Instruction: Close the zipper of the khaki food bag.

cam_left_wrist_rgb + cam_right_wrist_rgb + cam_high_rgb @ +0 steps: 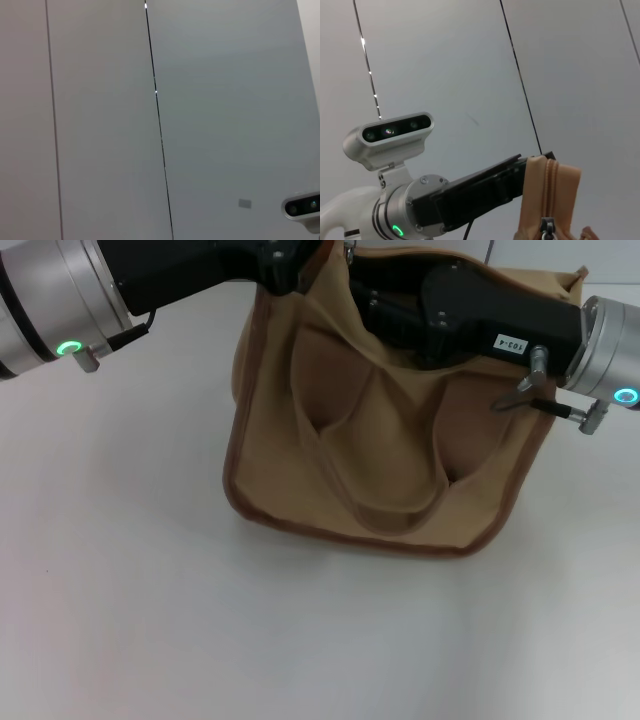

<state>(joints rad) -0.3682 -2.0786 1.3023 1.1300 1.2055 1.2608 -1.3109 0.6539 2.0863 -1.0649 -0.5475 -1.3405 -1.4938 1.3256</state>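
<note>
bag: your khaki bag [390, 460] stands upright on the white table [150, 620], near the far edge in the head view, brown piping along its base and sides, one wide handle loop [385, 470] hanging down the front face.
left gripper: you have the left gripper [285, 265] at the bag's top left corner, arm reaching in from the left. In the right wrist view its black body [485, 195] runs straight into an end of the bag top [547, 192], touching the fabric. Fingers clenched on the cloth.
right gripper: right gripper [400, 305] reaches into the bag's top opening, arm coming in from the right. Fingertips out of sight in every view; grasp state cannot be told.
zipper: zip line [551, 187] runs up the raised fabric end in the right wrist view, closed along that visible stretch. Silver slider [547, 227] sits at the lower end of it, at the picture's edge.
left wrist cam: shows you only grey wall panels [225, 125] and a camera head [302, 206] at one corner.
</note>
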